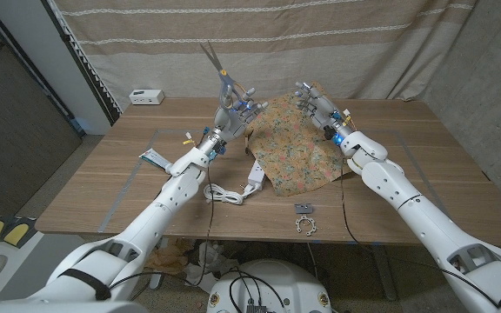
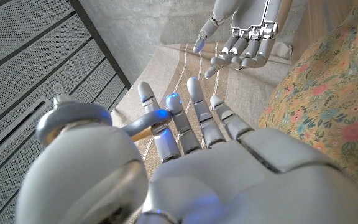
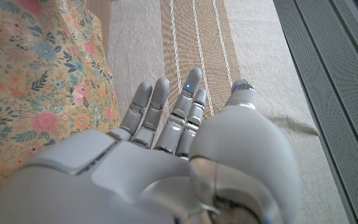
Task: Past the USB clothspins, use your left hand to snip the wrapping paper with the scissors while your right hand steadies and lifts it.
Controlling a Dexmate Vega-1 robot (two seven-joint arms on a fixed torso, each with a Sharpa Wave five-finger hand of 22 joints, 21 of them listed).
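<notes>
Looking down from the head view, the left hand [image 1: 230, 111] holds the scissors [image 1: 218, 72] by the handles, the blades pointing up and away above its fingers toward the curtain [image 1: 259, 39]. The wrapping paper [image 1: 298, 143], brown with small flowers, lies just beside these fingers and spreads to the right hand [image 1: 318, 109], whose fingers stand apart over its far edge; if they touch the paper I cannot tell. Nearer than the left fingers, a white cable with a plug [image 1: 233, 193] lies on the table [image 1: 416, 152], and close to the front edge sit a small grey clip [image 1: 303, 208] and a ring-shaped piece [image 1: 305, 228]. A white box [image 1: 146, 96] stands at the far left corner, well apart. In the left wrist view, the left hand [image 2: 191, 143] has its fingers through and around the grey scissors handle [image 2: 73, 118]; the floral paper [image 2: 328, 112] is beside the fingers, and the right hand [image 2: 244, 31] hangs beyond them, fingers loosely curled on nothing. In the right wrist view, the right hand [image 3: 166, 130] shows its fingers stretched and holding nothing, with the paper [image 3: 36, 87] just beside them.
</notes>
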